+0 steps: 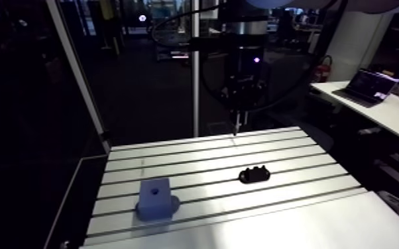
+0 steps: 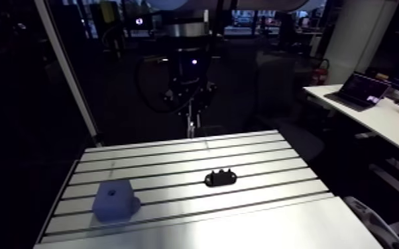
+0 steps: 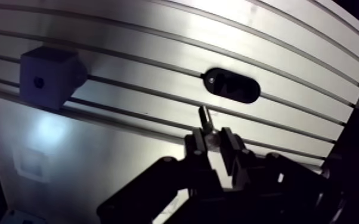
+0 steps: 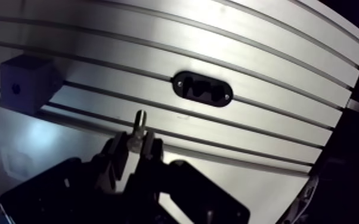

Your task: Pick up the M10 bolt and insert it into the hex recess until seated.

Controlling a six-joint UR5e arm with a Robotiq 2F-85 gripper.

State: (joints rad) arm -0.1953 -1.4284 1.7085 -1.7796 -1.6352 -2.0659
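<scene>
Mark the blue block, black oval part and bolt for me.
blue block [image 1: 153, 206], arm view, front face.
black oval part [image 3: 232, 85], wrist view, centre of its top.
bolt [image 3: 205, 117], wrist view, exposed shank.

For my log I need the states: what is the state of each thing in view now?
Gripper: shut on the bolt, above the table.
Bolt: held between the fingers, end sticking out.
Block: upright on the table, top hole empty.
Holder: flat on the table, apart from the block.
</scene>
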